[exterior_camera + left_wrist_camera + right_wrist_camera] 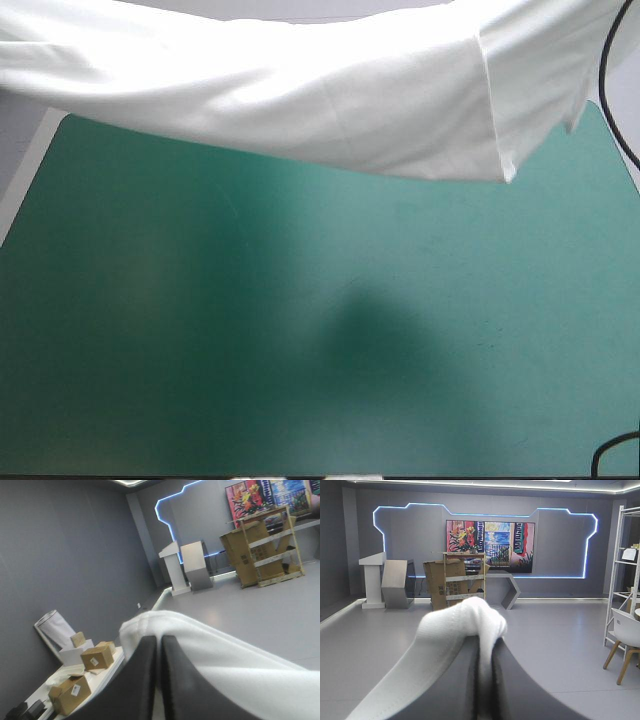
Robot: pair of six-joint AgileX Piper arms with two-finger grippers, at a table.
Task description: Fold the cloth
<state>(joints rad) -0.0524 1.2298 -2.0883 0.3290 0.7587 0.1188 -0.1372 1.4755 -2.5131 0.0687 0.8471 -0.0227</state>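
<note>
Clamping T-shirt: left end effector, right end effector.

A teal-green cover lies over the tabletop and fills most of the high view. Its far left and far right corners show, both rounded; the far edge between them is hidden. A pale strip runs beside the cover's left edge. A soft dark shadow lies near the cover's middle.
</note>
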